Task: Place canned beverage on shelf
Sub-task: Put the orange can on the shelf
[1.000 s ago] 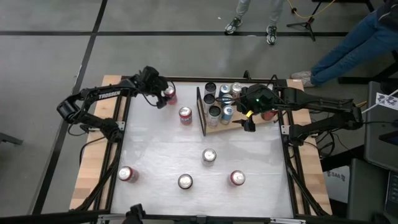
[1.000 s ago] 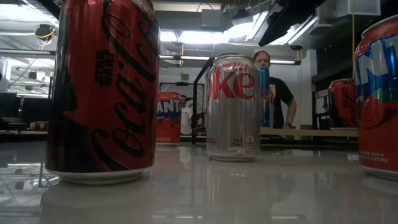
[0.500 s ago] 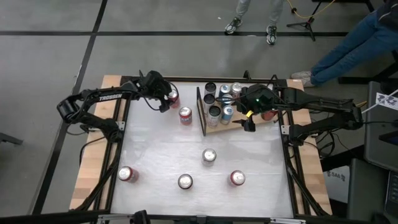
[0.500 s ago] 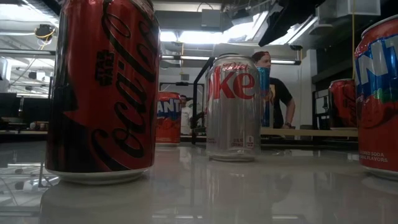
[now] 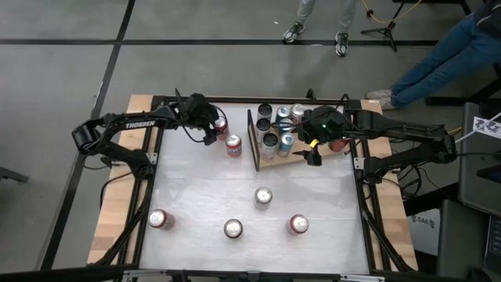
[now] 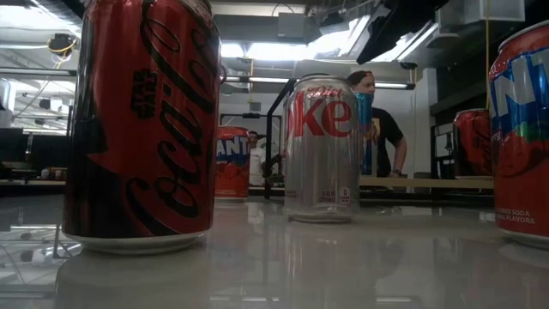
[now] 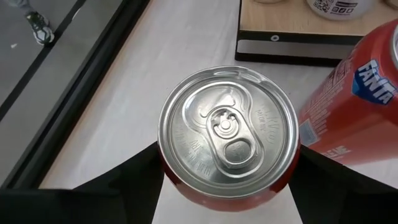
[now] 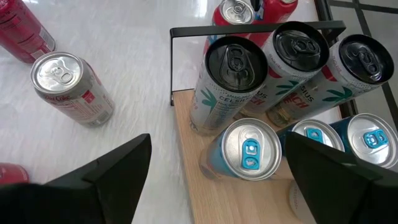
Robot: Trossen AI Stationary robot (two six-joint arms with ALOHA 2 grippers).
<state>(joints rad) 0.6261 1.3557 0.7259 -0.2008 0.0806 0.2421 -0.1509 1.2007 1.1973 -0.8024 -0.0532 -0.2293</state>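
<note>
While the shelf (image 5: 301, 155) lies at the far right part of the white table (image 5: 203, 188), its black upright frame (image 5: 252, 139) at the end toward the table's middle, a red can (image 7: 229, 144) is seen between the fingers (image 7: 121, 186) of the left gripper (image 5: 211, 128) near the far left edge. In the left wrist view the can's silver lid fills the space between the two dark fingers, which flank it on both sides; whether they press on it cannot be told. Compared with a second ago, the left gripper has been moved toward the shelf, the can with it, so that it is now just beside a Fanta can (image 5: 233, 145) standing next to the frame. Black-lidded Celsius cans (image 8: 231, 84) and blue-tabbed silver cans (image 8: 247, 149) are packed upright on the shelf board. The right gripper (image 5: 313, 146) is held over the shelf with its fingers spread apart and nothing between them, unchanged since the earlier frames. Four more cans are left standing on the near half of the table: a Diet Coke can (image 6: 321, 148), a Coca-Cola can (image 6: 141, 124) and two others. Beyond the table a person (image 6: 377, 124) is seen.
</note>
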